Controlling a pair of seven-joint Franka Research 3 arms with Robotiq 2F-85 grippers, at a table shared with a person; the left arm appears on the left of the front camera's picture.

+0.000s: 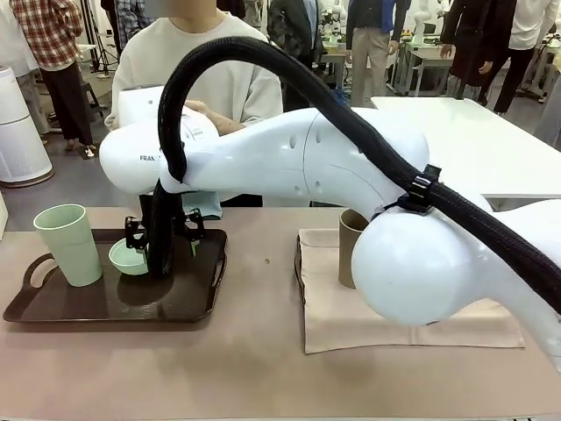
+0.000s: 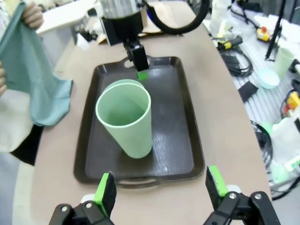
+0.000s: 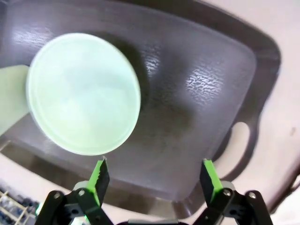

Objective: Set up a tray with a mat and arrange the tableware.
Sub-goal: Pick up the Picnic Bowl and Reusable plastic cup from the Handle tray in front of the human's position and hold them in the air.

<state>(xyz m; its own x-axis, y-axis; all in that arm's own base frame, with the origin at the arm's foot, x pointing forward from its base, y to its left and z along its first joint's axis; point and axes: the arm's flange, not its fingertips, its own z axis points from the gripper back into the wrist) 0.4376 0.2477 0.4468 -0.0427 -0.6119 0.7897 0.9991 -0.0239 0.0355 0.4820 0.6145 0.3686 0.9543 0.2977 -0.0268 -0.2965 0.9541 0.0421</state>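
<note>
A dark brown tray (image 1: 188, 303) lies at the table's left. On it stand a pale green cup (image 1: 70, 244) (image 2: 125, 117) and a mint green bowl (image 1: 129, 257) (image 3: 83, 93). My right gripper (image 1: 165, 254) (image 3: 153, 178) hangs open low over the tray, with the bowl just beside one fingertip and nothing between the pads. My left gripper (image 2: 160, 187) is open, high and off to the side of the tray, short of the green cup. A tan-brown cup (image 1: 351, 248) stands on a beige mat (image 1: 412, 329) at the right, partly hidden by my right arm.
A person at the far side holds a teal cloth (image 2: 28, 79). My right arm and its black cable (image 1: 263, 66) span the table's middle. Off the table's edge lie cables and a pale bowl (image 2: 268, 78). Bare tabletop (image 1: 263, 289) lies between tray and mat.
</note>
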